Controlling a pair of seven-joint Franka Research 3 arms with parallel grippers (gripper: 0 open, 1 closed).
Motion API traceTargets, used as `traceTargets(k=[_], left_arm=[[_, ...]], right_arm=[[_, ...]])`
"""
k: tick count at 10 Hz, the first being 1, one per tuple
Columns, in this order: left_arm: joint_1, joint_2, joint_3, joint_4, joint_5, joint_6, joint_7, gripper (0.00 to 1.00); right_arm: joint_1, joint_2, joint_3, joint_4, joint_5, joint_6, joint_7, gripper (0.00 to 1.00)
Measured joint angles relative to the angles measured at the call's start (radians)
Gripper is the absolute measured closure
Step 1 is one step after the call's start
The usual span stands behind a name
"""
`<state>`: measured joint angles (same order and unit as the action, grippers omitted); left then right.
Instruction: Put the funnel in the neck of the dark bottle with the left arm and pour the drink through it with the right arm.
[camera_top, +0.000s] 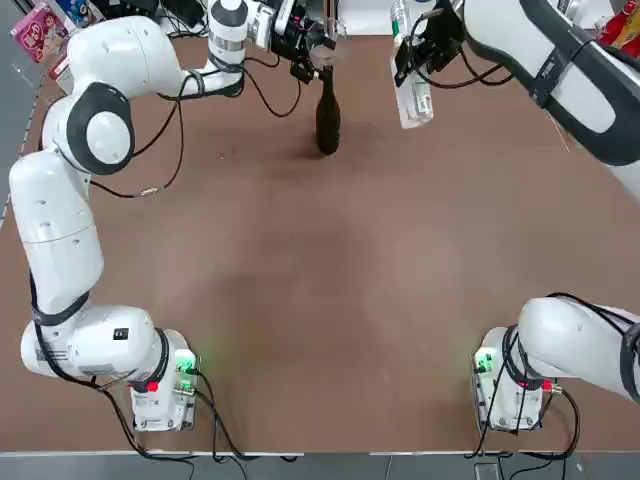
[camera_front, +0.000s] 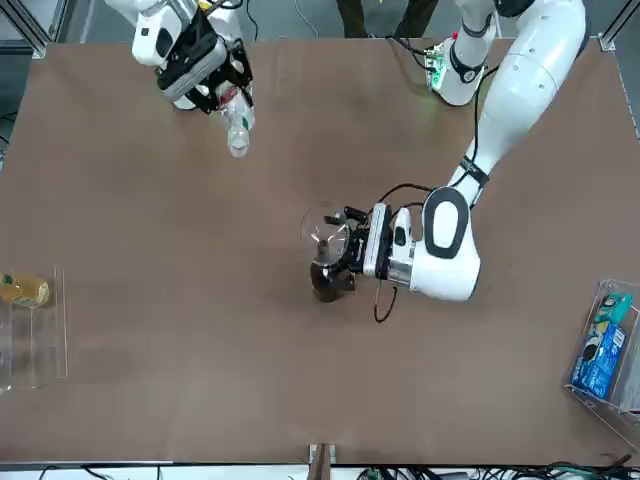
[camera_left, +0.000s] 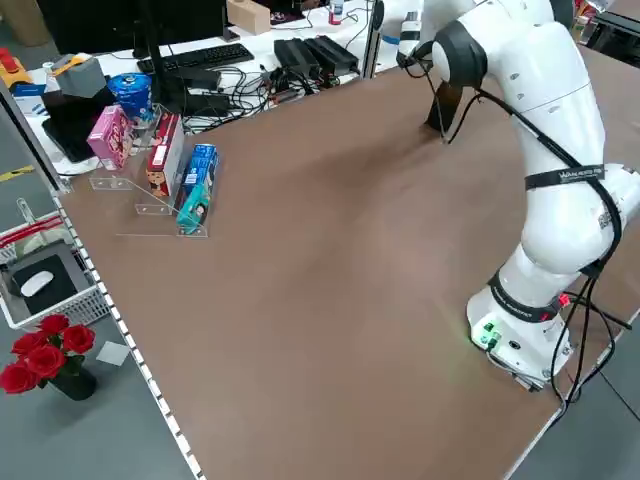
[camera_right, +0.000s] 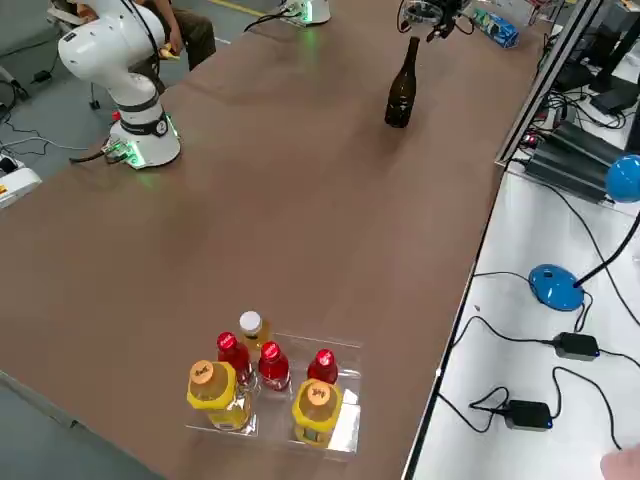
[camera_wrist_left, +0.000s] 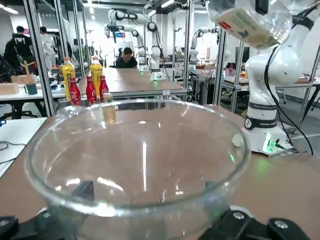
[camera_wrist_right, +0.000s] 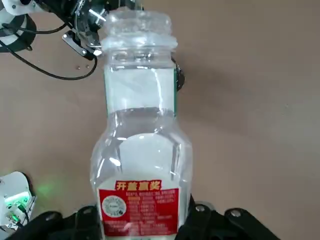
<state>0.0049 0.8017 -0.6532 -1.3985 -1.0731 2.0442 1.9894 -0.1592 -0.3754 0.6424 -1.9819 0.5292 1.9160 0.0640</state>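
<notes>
Clear funnel (camera_wrist_left: 137, 155) atop dark glass bottle (camera_right: 401, 92), seating unclear; left gripper (camera_wrist_left: 146, 192) around funnel, jaws open. Right gripper (camera_wrist_right: 142, 220), well apart: jaws gripping liquid-holding clear plastic bottle (camera_wrist_right: 142, 145).

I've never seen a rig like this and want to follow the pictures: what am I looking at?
Two white robot arms share a brown table. One picture looks down from overhead, one faces the robot, two look in from the sides, and two come from cameras on the wrists.

At the table's far edge, the left gripper has its fingers spread around the clear funnel, above the dark bottle. To its right, the right gripper holds the drink, a clear bottle.

The side views also show a clear tray of bottles and some boxes.
</notes>
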Motion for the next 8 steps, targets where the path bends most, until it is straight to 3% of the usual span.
traceTargets(k=[4,8], left_arm=[[-0.007,0.021,-0.020,-0.011,-0.029,0.001,0.020,0.04],[0.000,0.027,-0.020,-0.011,-0.031,0.001,0.021,0.18]], right_arm=[[0.000,0.006,0.075,0.047,-0.055,0.007,0.136,0.47],[0.000,0.048,0.127,0.063,-0.086,0.059,0.194,0.47]])
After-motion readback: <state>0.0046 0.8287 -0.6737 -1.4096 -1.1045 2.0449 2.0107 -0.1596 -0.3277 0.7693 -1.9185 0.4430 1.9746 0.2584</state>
